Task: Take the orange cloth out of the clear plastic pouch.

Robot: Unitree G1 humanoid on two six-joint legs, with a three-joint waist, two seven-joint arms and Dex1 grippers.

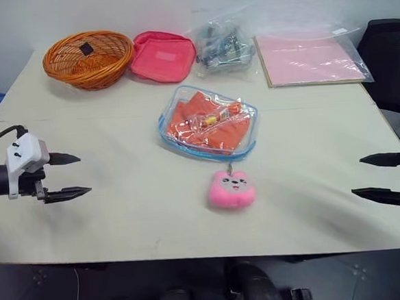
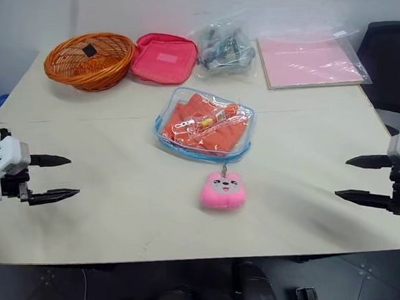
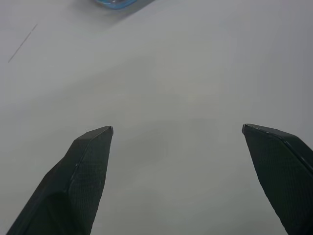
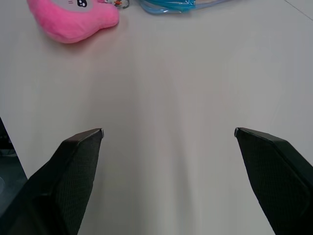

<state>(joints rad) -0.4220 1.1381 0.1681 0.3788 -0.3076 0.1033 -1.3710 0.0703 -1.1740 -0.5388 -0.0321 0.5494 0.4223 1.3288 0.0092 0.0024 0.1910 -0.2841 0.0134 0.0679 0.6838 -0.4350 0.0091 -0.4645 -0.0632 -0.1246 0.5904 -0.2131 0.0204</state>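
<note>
Clear plastic pouch (image 1: 208,122): laid flat mid-table, pink plush charm (image 1: 231,190) attached at its near edge.
Orange cloth (image 1: 208,121): seen folded inside the pouch.
Left gripper (image 1: 69,175): held wide open at the left table edge, nothing gripped.
Right gripper (image 2: 358,178): spread wide at the right edge, nothing gripped.

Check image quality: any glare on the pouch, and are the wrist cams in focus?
Left eye view: white glare patches on the clear plastic pouch, orange cloth still readable. Left wrist view: black fingers and table soft, low contrast. Right wrist view: pink plush charm slightly blurred.
</note>
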